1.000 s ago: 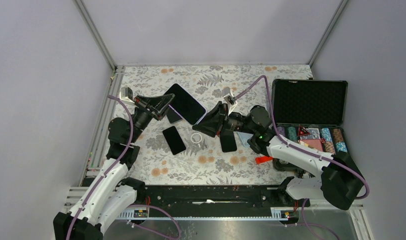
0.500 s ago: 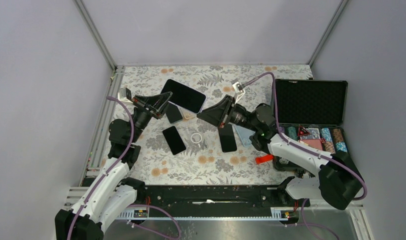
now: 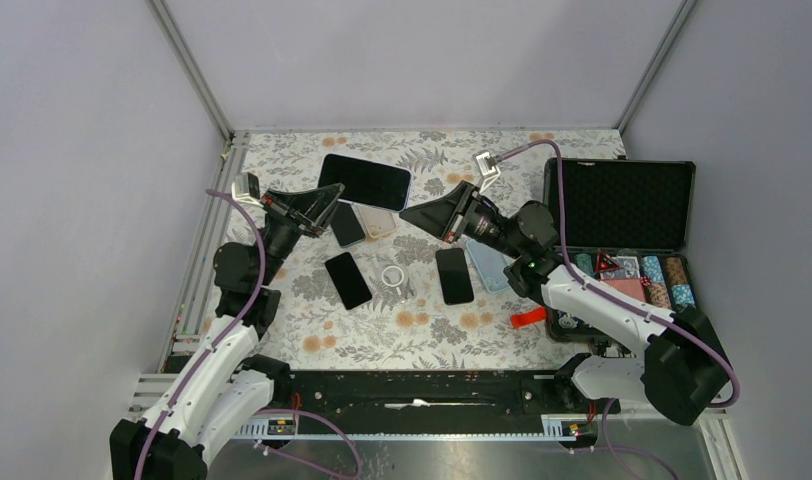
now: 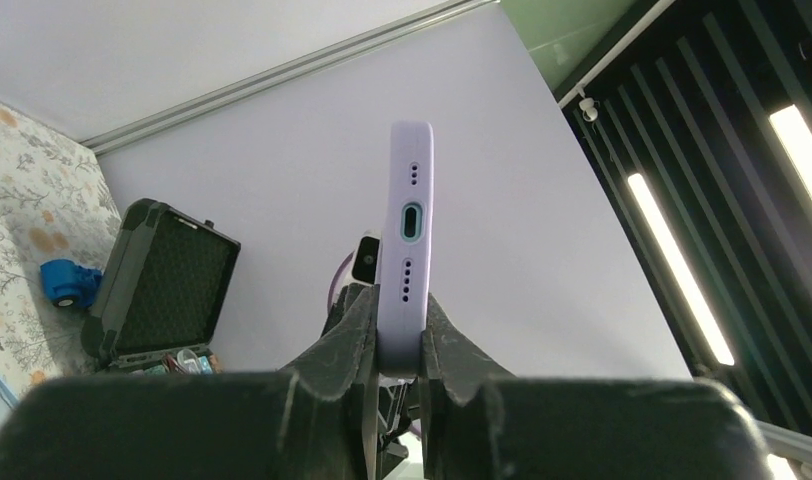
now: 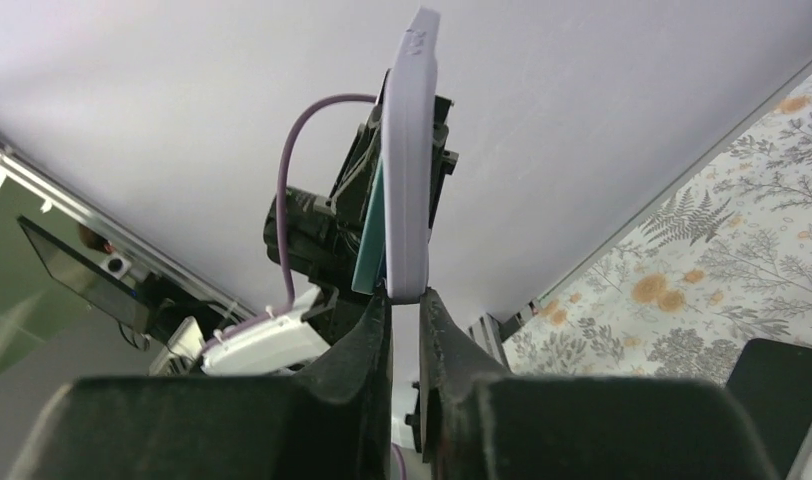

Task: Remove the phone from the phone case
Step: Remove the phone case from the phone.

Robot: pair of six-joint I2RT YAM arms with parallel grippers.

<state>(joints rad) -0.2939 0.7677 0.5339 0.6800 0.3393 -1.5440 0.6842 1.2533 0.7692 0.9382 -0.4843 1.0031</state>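
Above the table, a little left of its middle, the left gripper [image 4: 400, 330] clamps one end of the lilac phone case [image 4: 410, 200], with the phone [image 3: 367, 182] in it, dark face up. The right gripper [image 5: 404, 310] has its fingers narrow at the opposite end, but I cannot tell whether it grips. Best to pinch the case lip only, then peel. The teal strip [image 5: 370, 250] is possibly the phone's edge; the seam is hidden.

No writing, brand, number or sign can be read in any view. The lilac phone case [image 4: 405, 250] is seen plain along its edge. Only dark, blank screens are shown by the phones [image 3: 348, 279] on the bench [image 3: 442, 340].
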